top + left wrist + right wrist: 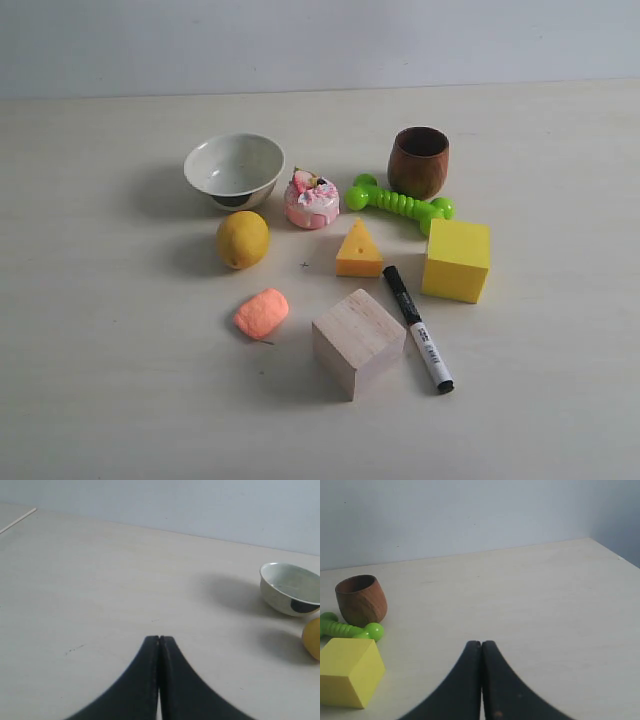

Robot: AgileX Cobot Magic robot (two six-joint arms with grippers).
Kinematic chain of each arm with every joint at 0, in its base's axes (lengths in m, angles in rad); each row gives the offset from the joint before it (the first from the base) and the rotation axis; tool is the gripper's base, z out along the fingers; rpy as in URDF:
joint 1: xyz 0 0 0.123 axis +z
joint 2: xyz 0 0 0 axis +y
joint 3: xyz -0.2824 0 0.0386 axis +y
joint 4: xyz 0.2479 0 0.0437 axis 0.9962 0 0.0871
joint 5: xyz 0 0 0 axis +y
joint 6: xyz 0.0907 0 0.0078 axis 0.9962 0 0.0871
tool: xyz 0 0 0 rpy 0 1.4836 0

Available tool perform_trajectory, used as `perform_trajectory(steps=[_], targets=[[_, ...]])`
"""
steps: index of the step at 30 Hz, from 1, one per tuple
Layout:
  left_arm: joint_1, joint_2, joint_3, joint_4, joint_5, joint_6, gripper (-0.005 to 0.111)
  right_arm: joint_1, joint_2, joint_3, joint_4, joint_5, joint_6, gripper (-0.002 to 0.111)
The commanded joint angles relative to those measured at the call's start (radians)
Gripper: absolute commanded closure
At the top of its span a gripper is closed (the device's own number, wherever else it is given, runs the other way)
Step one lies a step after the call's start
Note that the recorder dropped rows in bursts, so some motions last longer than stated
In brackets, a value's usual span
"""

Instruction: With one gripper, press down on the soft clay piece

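The soft clay piece [262, 312] lies a little left of and below the centre of the exterior view. It rests flat on the worktop [110, 400], just below the lemon [243, 239] and to the left of the wooden cube [357, 341], and it touches neither of them. It is a small salmon-orange lump with a matte skin and rounded edges. I judge it to be light and very soft, so it should take a dent easily and may stick a little to what presses it. A push from the side could make it slide. The best place to press seems to be the middle of its upper face, coming straight down; no grasp is needed. The left gripper [159, 639] has its two fingers closed together with nothing between them, and the right gripper [481, 643] is the same. Neither gripper shows in the exterior view, and the clay shows in neither wrist view
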Motion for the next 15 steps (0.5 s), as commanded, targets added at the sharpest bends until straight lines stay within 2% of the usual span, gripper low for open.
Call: perform_trajectory(steps=[1,5,10,15], targets=[[-0.001,-0.005,-0.003,-0.006,-0.125,0.012,0.107,-0.004,-0.006,0.004,-0.001,-0.003,-0.002,0.107],[-0.001,-0.005,-0.003,-0.004,-0.208,0.024,0.107,-0.004,-0.006,0.004,-0.001,-0.003,-0.002,0.107],[-0.001,-0.005,-0.003,-0.002,-0.212,0.123,0.107,-0.004,-0.006,0.004,-0.001,-0.003,-0.002,0.107],[-0.001,-0.005,-0.003,-0.002,-0.212,0.125,0.107,-0.004,-0.006,0.004,-0.001,-0.003,-0.002,0.107]])
